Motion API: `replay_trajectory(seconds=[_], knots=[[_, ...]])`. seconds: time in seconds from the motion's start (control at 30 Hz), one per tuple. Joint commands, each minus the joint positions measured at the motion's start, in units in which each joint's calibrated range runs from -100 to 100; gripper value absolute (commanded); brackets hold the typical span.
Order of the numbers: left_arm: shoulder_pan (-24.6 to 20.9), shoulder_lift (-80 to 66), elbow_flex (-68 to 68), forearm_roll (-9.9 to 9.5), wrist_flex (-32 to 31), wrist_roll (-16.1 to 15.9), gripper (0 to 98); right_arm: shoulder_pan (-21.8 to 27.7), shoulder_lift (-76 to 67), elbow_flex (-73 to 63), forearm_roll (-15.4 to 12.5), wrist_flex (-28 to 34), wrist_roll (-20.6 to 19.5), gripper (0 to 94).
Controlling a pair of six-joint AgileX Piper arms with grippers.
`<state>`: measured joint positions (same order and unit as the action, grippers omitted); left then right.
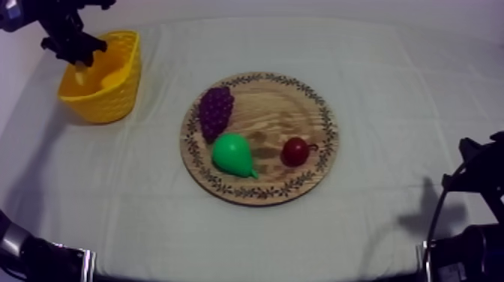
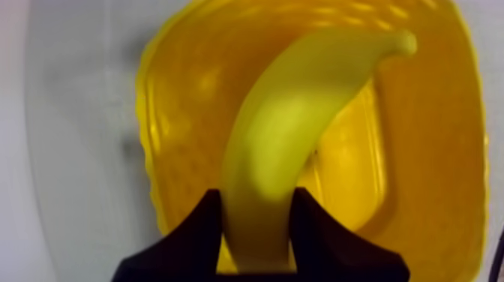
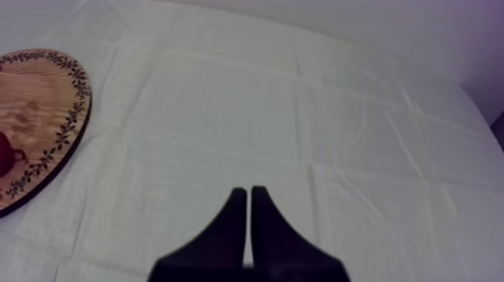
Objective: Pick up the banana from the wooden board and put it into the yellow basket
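Observation:
My left gripper (image 1: pixel 79 61) hangs over the yellow basket (image 1: pixel 124 86) at the table's far left, shut on the banana (image 2: pixel 289 135). In the left wrist view the banana stands between the two black fingers (image 2: pixel 199 232) and points down into the basket (image 2: pixel 435 150). A yellow tip of the banana (image 1: pixel 80 75) shows below the gripper in the top view. The round wooden board (image 1: pixel 300 105) lies mid-table. My right gripper (image 3: pixel 249 196) rests over bare cloth, shut on nothing, with its fingers together as a narrow wedge.
On the board lie a bunch of grapes (image 1: pixel 216 111), a green pear (image 1: pixel 232 155) and a small red fruit (image 1: pixel 295 151). The board's rim (image 3: pixel 67 127) and the red fruit (image 3: pixel 6 157) show beside my right gripper. My right arm (image 1: pixel 472 225) sits low at the right edge.

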<state>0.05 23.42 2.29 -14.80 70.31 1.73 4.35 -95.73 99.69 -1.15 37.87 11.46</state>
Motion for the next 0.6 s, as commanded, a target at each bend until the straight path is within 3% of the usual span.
replay_trajectory(seconds=[0.0, 0.33, 0.57], knots=[[0.03, 0.38, 0.58, 0.06, -0.65, 0.09, 34.1, 0.02, -0.02, -0.03, 0.01, 0.03, 0.00, 0.3], [0.89, 2.90, 1.40, 0.46, -4.53, 1.31, 35.0, 0.02, -0.02, -0.03, 0.01, 0.03, 0.00, 0.3], [1.45, 2.84, 3.45, -0.46, -8.03, 2.11, 43.5, 0.02, -0.02, -0.03, 0.01, 0.03, 0.00, 0.3]])
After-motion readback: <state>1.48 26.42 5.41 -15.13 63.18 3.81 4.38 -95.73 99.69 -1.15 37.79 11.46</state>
